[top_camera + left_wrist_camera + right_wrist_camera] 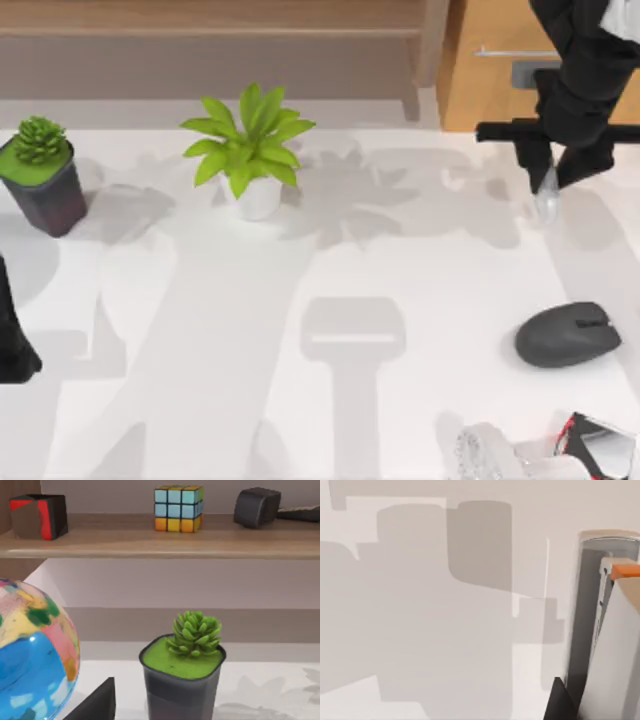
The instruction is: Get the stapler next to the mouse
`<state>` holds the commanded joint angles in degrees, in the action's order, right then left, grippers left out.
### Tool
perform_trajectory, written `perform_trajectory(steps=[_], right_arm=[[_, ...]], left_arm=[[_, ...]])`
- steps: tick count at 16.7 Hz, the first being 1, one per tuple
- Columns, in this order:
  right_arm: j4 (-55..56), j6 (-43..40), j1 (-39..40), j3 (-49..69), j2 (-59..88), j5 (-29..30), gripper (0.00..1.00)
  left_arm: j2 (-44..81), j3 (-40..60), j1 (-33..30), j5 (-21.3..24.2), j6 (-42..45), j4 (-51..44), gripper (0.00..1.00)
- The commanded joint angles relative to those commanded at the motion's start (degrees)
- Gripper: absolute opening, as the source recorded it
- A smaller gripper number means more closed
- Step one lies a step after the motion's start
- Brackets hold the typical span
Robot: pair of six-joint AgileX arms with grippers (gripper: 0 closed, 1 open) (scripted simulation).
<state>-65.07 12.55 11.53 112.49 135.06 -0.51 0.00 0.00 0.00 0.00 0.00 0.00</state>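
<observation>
mouse: dark grey oval, flat on the white tabletop, right side of the top view, just below mid-height.
mouse axis: long axis runs roughly left-right, tilted a little up toward the right; scroll wheel and button seam sit at its right end, so it points to the right edge.
stapler: light grey body with an orange tip at the right edge of the right wrist view, standing over the tabletop; in the top view, a pale object with a red-and-dark part at the bottom right corner, below the mouse, is too cut off to identify.
right gripper: upper right of the top view, hanging over the tabletop near the back edge; fingers close together, a small clear object between them.
mouse vs right gripper: mouse lies well apart, lower in the frame, almost straight below the gripper.
left arm: parked at the left edge, mid-height; cannot tell its gripper state.
leafy plant: white pot, upper centre-left.
succulent: dark pot, upper left.
left wrist view: colourful globe, shelf with puzzle cube.
</observation>
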Motion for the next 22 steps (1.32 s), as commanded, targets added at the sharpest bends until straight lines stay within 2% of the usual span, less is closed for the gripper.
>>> perform_trajectory(steps=[6,19,22], right_arm=[[-0.1,0.0,0.0,-0.9,1.0,0.0,0.00],[-0.1,0.0,0.0,-0.9,1.0,0.0,0.98],[-0.1,0.0,0.0,-0.9,1.0,0.0,1.00]], left_arm=[[0.0,0.0,0.0,0.0,0.0,0.0,1.00],[0.0,0.0,0.0,0.0,0.0,0.0,1.00],[0.0,0.0,0.0,0.0,0.0,0.0,1.00]])
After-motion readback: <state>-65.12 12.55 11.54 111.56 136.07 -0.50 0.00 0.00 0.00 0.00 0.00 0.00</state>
